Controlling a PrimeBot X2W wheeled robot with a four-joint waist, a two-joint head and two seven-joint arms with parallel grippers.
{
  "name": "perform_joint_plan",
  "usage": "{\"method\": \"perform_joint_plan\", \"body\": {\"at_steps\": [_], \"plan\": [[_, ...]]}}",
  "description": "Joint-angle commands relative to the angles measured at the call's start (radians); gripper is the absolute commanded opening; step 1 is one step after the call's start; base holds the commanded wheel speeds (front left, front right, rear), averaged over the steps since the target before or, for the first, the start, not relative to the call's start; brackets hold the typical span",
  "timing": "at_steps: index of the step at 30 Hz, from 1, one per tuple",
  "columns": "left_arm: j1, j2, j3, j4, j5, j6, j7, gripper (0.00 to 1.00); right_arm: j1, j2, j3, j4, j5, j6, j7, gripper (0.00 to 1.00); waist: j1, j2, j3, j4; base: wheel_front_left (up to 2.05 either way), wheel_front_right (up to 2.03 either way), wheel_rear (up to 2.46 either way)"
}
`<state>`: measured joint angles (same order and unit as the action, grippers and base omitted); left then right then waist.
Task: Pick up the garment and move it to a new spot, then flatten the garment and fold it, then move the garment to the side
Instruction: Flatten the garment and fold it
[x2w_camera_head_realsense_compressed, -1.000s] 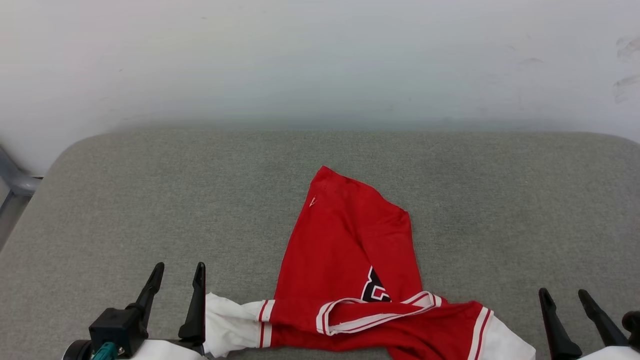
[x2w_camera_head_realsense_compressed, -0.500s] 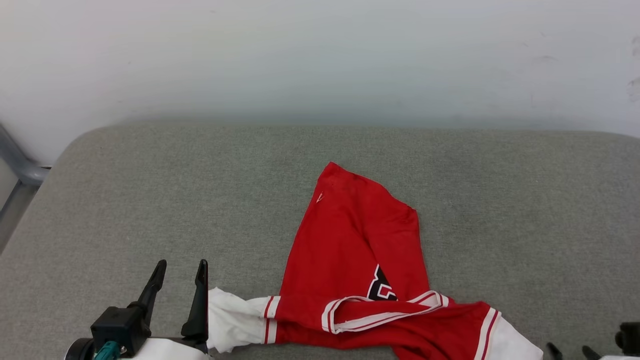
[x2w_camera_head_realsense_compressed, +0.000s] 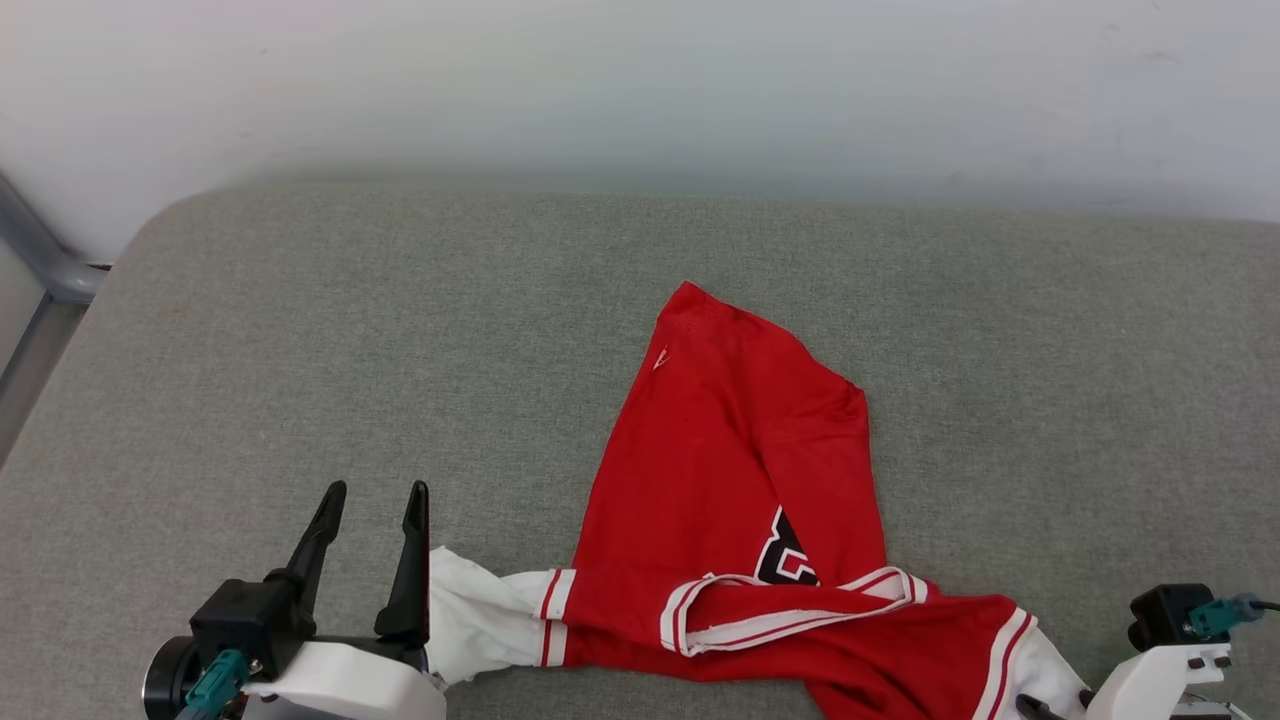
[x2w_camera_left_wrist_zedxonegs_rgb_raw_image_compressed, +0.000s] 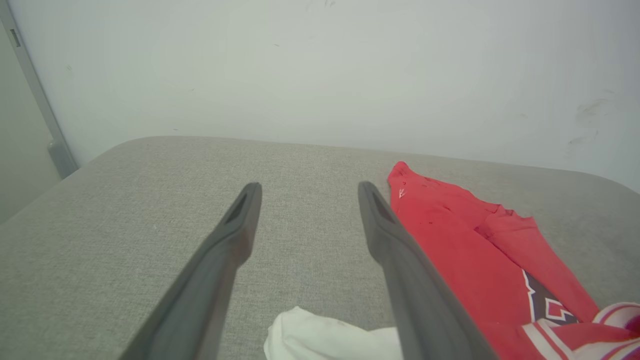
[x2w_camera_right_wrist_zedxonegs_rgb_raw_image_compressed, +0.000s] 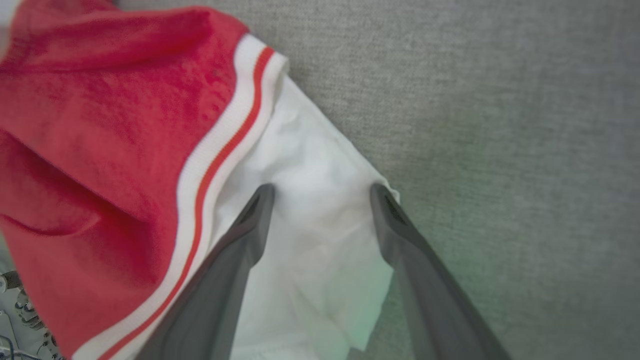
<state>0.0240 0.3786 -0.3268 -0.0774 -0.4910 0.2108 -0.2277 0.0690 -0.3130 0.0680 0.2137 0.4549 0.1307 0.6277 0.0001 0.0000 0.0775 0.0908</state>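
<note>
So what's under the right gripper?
The garment's white sleeve lies below the open right gripper, on the grey cushion. The cushion beneath the sleeve is covered, and whether the gripper touches the cloth cannot be told.

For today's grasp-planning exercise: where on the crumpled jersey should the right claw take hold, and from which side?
On the jersey, take the white sleeve from above: it lies spread on the cushion, free edge outward, and the open right claw hangs over it.

Before you: garment (x2w_camera_head_realsense_compressed: 730, 480) on the padded surface (x2w_camera_head_realsense_compressed: 300, 350), left gripper (x2w_camera_head_realsense_compressed: 377, 490) beside one sleeve, right gripper (x2w_camera_right_wrist_zedxonegs_rgb_raw_image_compressed: 321, 189) over the other, wall (x2w_camera_head_realsense_compressed: 640, 80) behind.
</note>
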Motion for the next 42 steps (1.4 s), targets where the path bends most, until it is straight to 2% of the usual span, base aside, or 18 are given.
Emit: {"method": "perform_joint_plan", "body": {"at_steps": [1,2,3,4,5,8,9,10,16,21,27,34,37,42], "plan": [[-0.015,-0.002,0.0,0.004,-0.004,-0.006,-0.008,1.0,0.002,0.015,0.031,0.044,0.024,0.0,0.029,1.0,-0.0001,0.0,0.005,0.002,0.0,0.0,0.0],[-0.017,-0.003,0.001,0.007,-0.004,-0.006,-0.009,1.0,-0.007,0.012,0.039,0.059,0.032,0.0,0.036,0.95,-0.0001,0.0,0.006,0.003,0.0,0.0,0.0],[-0.019,-0.004,0.001,0.01,-0.004,-0.005,-0.01,1.0,-0.011,0.013,0.045,0.074,0.044,0.0,0.042,0.4,-0.0001,0.0,0.008,0.004,0.0,0.0,0.0],[-0.022,-0.006,0.001,0.012,-0.004,-0.007,-0.012,1.0,-0.017,0.012,0.051,0.085,0.05,0.0,0.048,0.29,-0.0001,0.0,0.009,0.005,0.0,0.0,0.0],[-0.025,-0.006,0.001,0.014,-0.004,-0.007,-0.013,1.0,-0.026,0.009,0.057,0.091,0.054,0.0,0.047,0.0,-0.0001,0.0,0.009,0.005,0.0,0.0,0.0],[-0.028,-0.009,0.004,0.019,-0.004,-0.008,-0.017,1.0,-0.07,-0.009,0.041,0.079,0.055,0.0,-0.004,0.0,-0.0001,0.0,0.007,0.003,0.0,0.0,0.0],[-0.022,-0.012,0.008,0.022,-0.006,-0.008,-0.022,1.0,-0.144,-0.037,-0.014,0.059,0.03,-0.001,-0.07,0.0,-0.0001,0.0,-0.003,-0.007,0.0,0.0,0.0],[-0.021,-0.013,0.009,0.022,-0.007,-0.009,-0.022,1.0,-0.161,-0.043,-0.028,0.049,0.019,-0.001,-0.091,0.0,-0.0001,0.0,-0.005,-0.01,0.0,0.0,0.0],[-0.017,-0.017,0.005,0.028,-0.006,-0.011,-0.024,1.0,-0.276,-0.053,-0.137,0.019,-0.051,-0.001,-0.187,0.0,-0.0001,0.0,-0.024,-0.028,0.0,0.0,0.0],[-0.011,-0.021,0.002,0.028,-0.007,-0.008,-0.027,1.0,-0.304,-0.025,-0.212,-0.019,-0.105,0.0,-0.249,0.0,-0.0001,0.0,-0.031,-0.04,0.0,0.0,0.0],[0.004,-0.023,0.002,0.029,-0.011,-0.005,-0.03,1.0,-0.148,0.039,-0.201,-0.117,-0.132,0.0,-0.27,0.0,-0.0001,0.0,-0.039,-0.054,0.0,0.0,0.0],[0.02,-0.013,0.002,0.038,-0.018,-0.004,-0.022,1.0,0.109,0.122,-0.107,-0.217,-0.146,0.0,-0.257,0.0,-0.0001,0.0,-0.06,-0.077,0.0,0.0,0.0],[0.025,-0.01,-0.001,0.041,-0.021,-0.003,-0.016,1.0,0.183,0.15,-0.081,-0.204,-0.131,0.0,-0.245,0.0,-0.0001,0.0,-0.07,-0.081,0.0,0.0,0.0],[0.027,-0.005,-0.006,0.042,-0.02,-0.002,-0.008,1.0,0.225,0.178,-0.073,-0.11,-0.1,0.0,-0.259,0.0,-0.0001,0.0,-0.08,-0.084,0.0,0.0,0.0]]}}
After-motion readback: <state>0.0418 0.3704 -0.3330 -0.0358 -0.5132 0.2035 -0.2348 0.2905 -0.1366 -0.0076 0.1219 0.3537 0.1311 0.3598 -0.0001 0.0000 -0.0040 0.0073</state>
